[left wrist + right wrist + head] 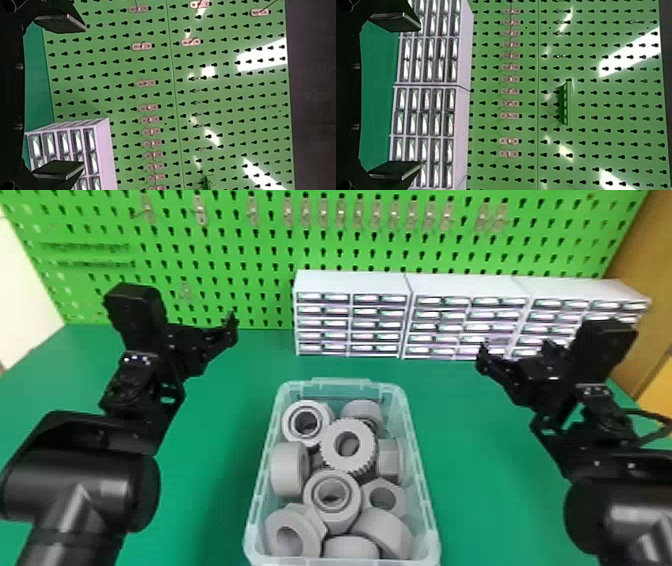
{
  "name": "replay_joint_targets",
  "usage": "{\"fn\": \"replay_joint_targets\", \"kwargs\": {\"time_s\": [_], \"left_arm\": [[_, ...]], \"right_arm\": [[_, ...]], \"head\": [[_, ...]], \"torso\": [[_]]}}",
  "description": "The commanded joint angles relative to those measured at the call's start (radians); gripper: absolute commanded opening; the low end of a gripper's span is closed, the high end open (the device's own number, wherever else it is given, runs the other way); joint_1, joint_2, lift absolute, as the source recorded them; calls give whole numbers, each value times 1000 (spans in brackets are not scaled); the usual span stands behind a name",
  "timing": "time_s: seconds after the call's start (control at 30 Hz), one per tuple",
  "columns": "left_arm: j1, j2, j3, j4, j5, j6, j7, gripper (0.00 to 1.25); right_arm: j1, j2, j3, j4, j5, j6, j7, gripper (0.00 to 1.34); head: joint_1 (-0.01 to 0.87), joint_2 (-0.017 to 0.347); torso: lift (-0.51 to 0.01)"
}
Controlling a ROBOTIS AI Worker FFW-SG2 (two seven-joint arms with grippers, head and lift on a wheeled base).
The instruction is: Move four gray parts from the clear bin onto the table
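Because the clear bin (341, 382) sits between the two arms, the move turns on which part lies to which side. Its long axis runs away from the robot, and the gray parts are heaped inside it. Both the left claw (84, 96) and the right claw (420, 96) are spread with nothing pinched, and both aim ahead at the green pegboard (222, 95). So the bin lies inward of each: to the right of the left claw, to the left of the right one. By my reading it is also lower and nearer the robot, which calls for both wrists to turn down and come back before any grasp.

Against the bin's left wall a round part (286, 470) rests on its side, its hole turned toward the middle; that one suits the left arm. On the right, the hex nut (398, 496) falls more naturally to the right arm. Between them the toothed gear (331, 457) lies on top of the heap, its open face upward, and either arm could take it. Crowded neighbors may block a finger, so the top pieces seem the safer start. Bare green table (210, 470) flanks the bin on both sides, which should make for a short sideways carry.
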Motion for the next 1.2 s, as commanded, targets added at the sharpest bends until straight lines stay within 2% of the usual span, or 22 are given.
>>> {"fn": "replay_joint_targets", "kwargs": {"time_s": [0.0, 0.87, 1.17], "left_arm": [[0, 0, 0, 0, 0, -2, -1, 1167], [1, -6, 4, -1, -2, -5, 0, 1164], [1, -8, 13, -7, -2, -5, 0, 1158]], "right_arm": [[-3, 0, 2, 1, 0, 0, 0, 1253], [-11, -2, 25, 1, 0, 3, 0, 1253], [-9, 0, 31, -3, -26, 16, 0, 1252]], "head": [[678, 34], [678, 34], [678, 34]], "torso": [[-50], [-50], [-50]]}}
